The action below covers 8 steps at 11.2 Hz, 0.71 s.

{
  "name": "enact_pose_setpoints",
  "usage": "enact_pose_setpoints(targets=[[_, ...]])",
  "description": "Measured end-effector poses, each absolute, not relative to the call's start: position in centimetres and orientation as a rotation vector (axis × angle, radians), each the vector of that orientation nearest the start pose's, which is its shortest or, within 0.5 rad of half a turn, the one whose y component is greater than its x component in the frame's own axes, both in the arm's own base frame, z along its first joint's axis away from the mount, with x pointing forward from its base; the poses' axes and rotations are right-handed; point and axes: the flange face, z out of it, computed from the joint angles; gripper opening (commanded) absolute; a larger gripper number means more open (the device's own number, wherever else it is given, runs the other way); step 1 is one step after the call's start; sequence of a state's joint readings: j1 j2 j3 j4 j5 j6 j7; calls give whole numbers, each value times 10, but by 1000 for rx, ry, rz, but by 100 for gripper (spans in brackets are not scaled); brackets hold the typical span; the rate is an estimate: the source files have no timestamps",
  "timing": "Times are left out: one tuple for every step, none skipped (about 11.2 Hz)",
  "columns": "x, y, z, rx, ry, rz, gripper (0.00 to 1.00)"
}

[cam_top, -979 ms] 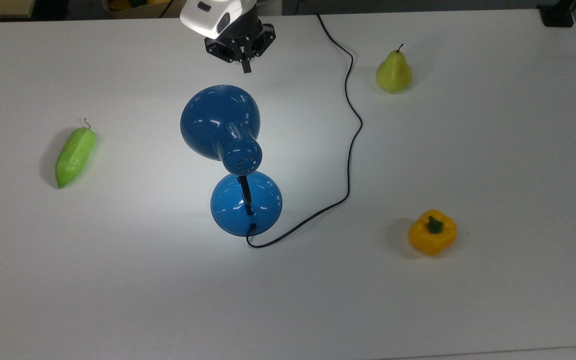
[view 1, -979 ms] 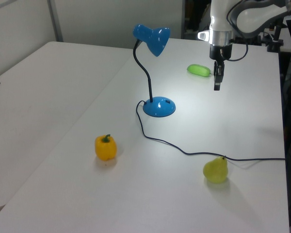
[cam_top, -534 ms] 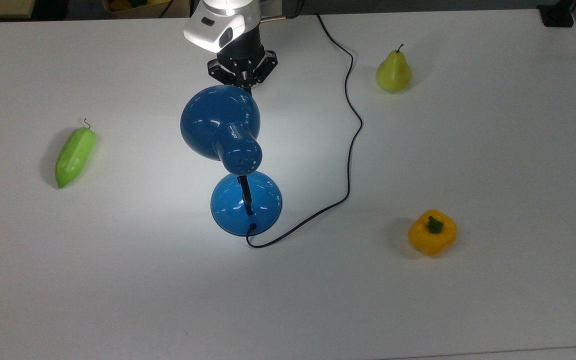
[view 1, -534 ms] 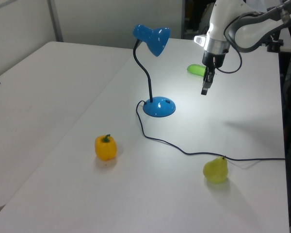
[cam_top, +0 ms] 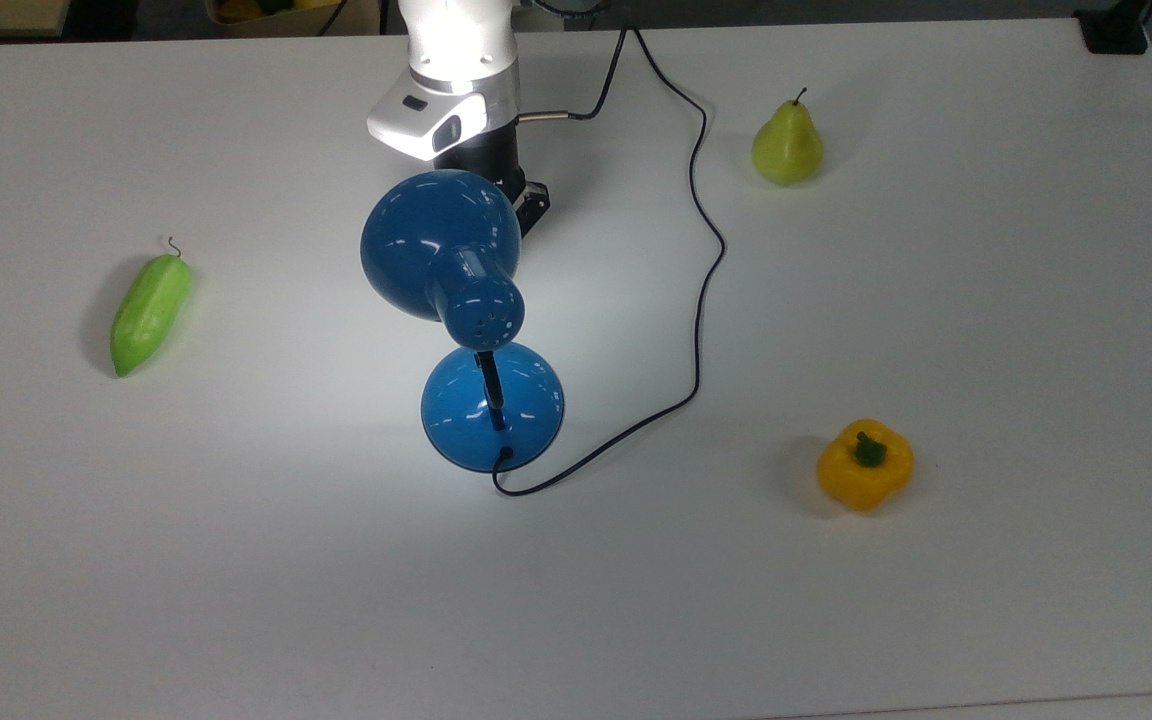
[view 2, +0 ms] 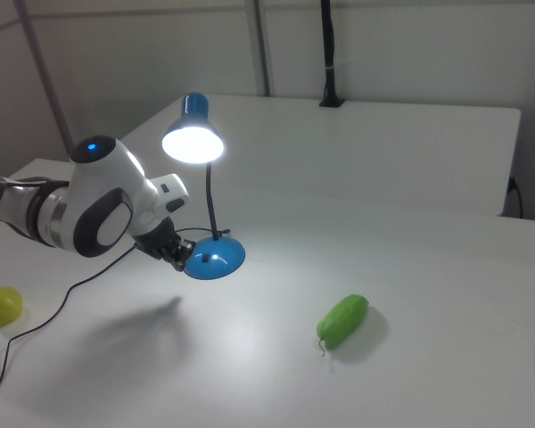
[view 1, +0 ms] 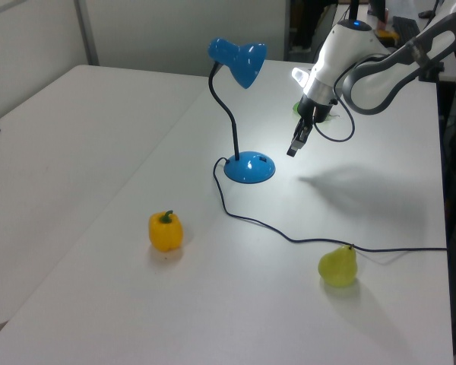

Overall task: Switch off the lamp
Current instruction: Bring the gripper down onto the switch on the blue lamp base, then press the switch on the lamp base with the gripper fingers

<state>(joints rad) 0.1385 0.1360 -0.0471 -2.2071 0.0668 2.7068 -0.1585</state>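
While the lamp (view 1: 239, 114) is shining down on the white tabletop (view 1: 99, 152), its round blue base (view 1: 249, 167) is sitting near the middle of the surface. The gripper (view 1: 293, 148) is hanging tilted, just beside that base on the left view's right, apart from it; its jaws are closed. A yellow pepper (cam_top: 865, 464), a pear (cam_top: 787, 145) and a green vegetable (cam_top: 150, 311) are lying well apart around the lamp, whose black cord (cam_top: 701, 300) is trailing across the tabletop.

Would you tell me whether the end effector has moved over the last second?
Yes. In the left view the end effector has come down leftward, toward the lamp base.
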Motion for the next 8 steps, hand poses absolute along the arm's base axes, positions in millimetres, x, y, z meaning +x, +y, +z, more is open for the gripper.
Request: enact_pose_setpoints(targets=[[579, 50, 351, -3054, -293, -587, 0], [586, 50, 346, -3054, -289, -599, 0], [595, 49, 344, -3054, -285, -611, 0], [604, 49, 343, -3054, -281, -620, 0], [610, 48, 341, -3055, -279, -626, 0], [615, 49, 339, -3052, -278, -651, 0], [617, 49, 335, -3048, -276, -679, 0], [619, 49, 331, -3047, -276, -693, 0]])
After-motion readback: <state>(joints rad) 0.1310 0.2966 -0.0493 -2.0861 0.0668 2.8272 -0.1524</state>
